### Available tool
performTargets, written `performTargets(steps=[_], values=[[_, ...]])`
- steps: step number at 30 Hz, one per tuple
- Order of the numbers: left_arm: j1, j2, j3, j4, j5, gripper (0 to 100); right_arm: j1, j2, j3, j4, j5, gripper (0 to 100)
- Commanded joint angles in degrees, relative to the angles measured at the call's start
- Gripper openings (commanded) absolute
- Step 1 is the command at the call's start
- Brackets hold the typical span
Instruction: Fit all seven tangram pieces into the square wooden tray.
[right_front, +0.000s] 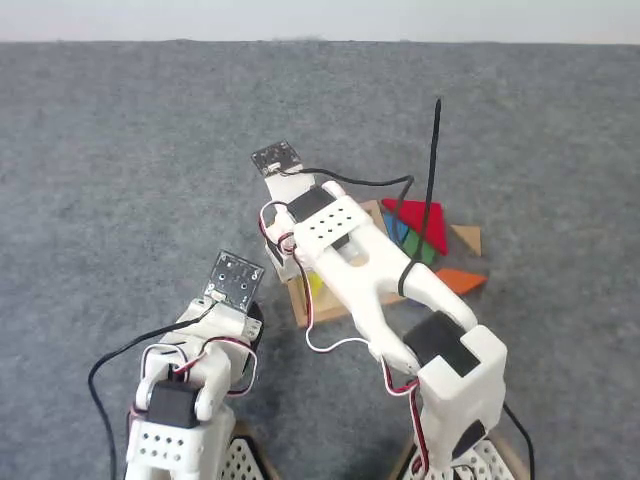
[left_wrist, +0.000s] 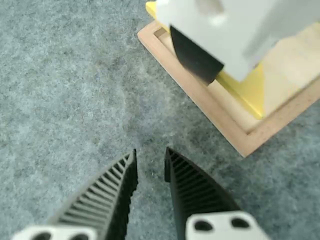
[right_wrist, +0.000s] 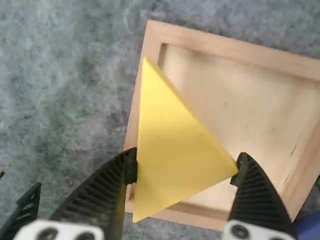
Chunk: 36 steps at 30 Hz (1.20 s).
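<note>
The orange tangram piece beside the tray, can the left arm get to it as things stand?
Probably not. The orange piece lies off the far side of the wooden tray, and the right arm, holding the yellow triangle, stretches across between.

Grey carpet (right_front: 120, 150): the fibrous surface you see spreading across the table. Pale wall strip (right_front: 320, 20): you find it along the carpet's far edge, meeting it in a straight line.

Watching from my station, I am finding no letters, numbers, labels or signs that I can read, neither on the wooden tray (right_wrist: 220, 44) nor on the yellow triangle (right_wrist: 170, 165), and any marking on the small circuit boards (right_front: 237, 278) at the wrists is showing too small to tell.
</note>
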Motion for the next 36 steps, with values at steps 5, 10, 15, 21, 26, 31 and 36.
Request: performTargets(steps=[5,10,15,21,26,31,36], values=[[0.0,-0.09,-0.4,0.26,0.7,9,0.13,-0.92,-2.81,0.66,-0.7,34.6],[0.0,-0.09,-0.4,0.26,0.7,9,-1.36,-0.92,-2.81,0.57,0.62,35.3],[0.0,-0.09,-0.4,0.26,0.7,9,-0.92,-1.8,-3.08,1.19,2.99,35.1],[0.0,-0.09,-0.4,0.26,0.7,9,14.64,-6.02,-3.25,1.71,5.63,24.0],[0.0,-0.09,-0.4,0.26,0.7,9,15.52,-3.74,-0.97,0.31,11.69,2.8],[0.0,-0.09,-0.4,0.26,0.7,9,15.16,3.03,-0.26,-4.62,10.29,1.7],[0.0,-0.09,-0.4,0.26,0.7,9,13.32,6.29,-3.25,-2.68,10.29,2.0]])
